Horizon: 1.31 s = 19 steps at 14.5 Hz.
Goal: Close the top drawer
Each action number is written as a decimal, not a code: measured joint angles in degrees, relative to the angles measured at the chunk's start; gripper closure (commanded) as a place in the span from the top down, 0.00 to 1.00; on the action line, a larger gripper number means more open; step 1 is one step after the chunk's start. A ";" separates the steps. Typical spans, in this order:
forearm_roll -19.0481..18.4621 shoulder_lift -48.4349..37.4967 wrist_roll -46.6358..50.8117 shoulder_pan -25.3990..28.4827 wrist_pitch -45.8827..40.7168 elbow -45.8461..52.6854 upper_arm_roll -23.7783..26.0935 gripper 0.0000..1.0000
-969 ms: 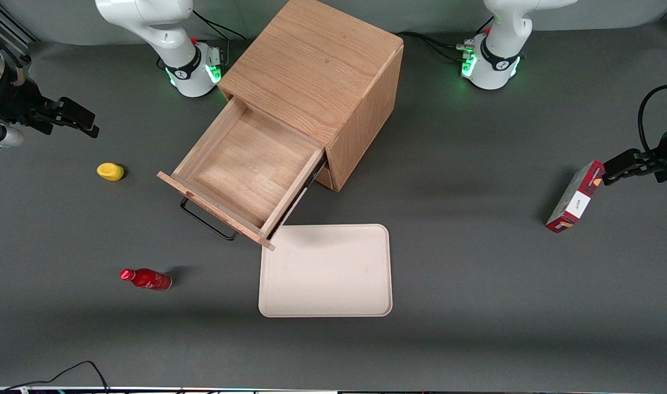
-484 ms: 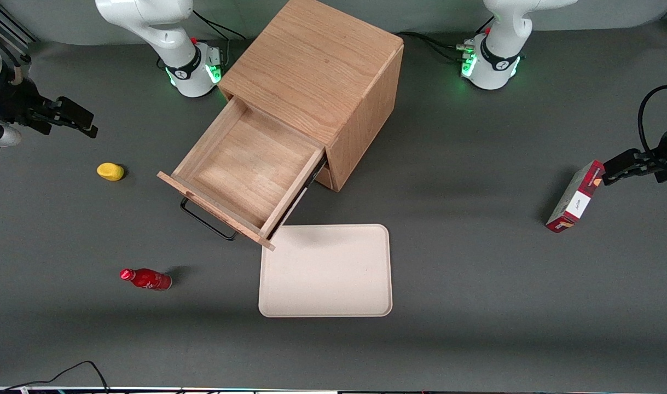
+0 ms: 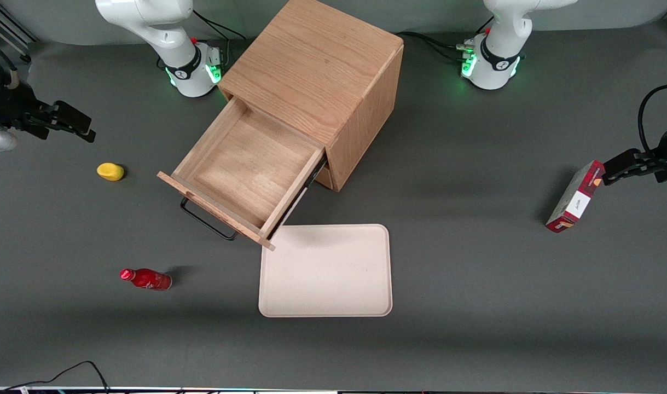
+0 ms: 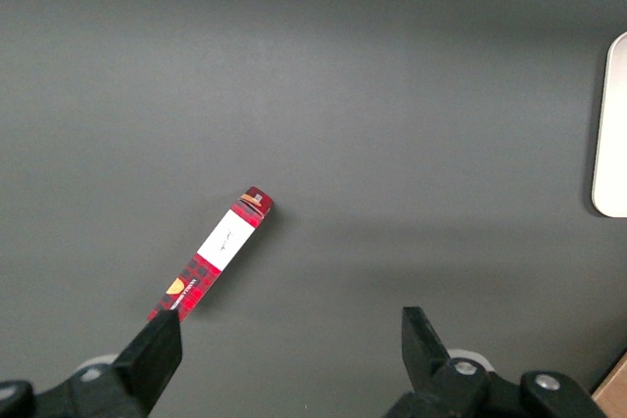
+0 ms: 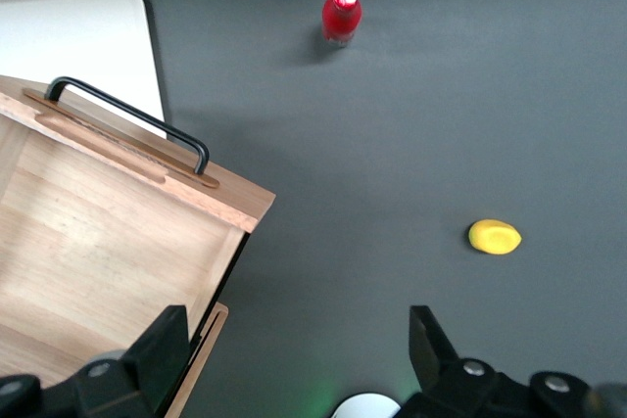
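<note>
The top drawer (image 3: 245, 167) of the light-oak cabinet (image 3: 317, 65) stands pulled far out and is empty, with its flat front and thin black bar handle (image 3: 204, 221) nearest the front camera. It also shows in the right wrist view (image 5: 108, 232) with its handle (image 5: 132, 119). My right gripper (image 3: 73, 123) hangs open and empty well above the table toward the working arm's end, apart from the drawer. In the right wrist view its fingers (image 5: 162, 349) spread wide, the left one across the drawer and the right one over bare table.
A yellow lemon-like object (image 3: 110, 171) lies on the table below my gripper. A red bottle (image 3: 146, 279) lies nearer the front camera. A beige tray (image 3: 326, 271) lies just in front of the drawer's corner. A red box (image 3: 575, 197) stands toward the parked arm's end.
My right gripper has barely moved. The drawer has not moved.
</note>
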 measured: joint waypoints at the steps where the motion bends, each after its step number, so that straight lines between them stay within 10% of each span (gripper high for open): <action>1: -0.06 0.77 -0.23 0.02 0.00 1.06 0.25 1.00; 15: 0.52 17.33 -3.18 0.58 0.34 18.48 14.29 1.00; 19: 1.23 17.76 -16.79 0.43 0.28 18.86 14.16 1.00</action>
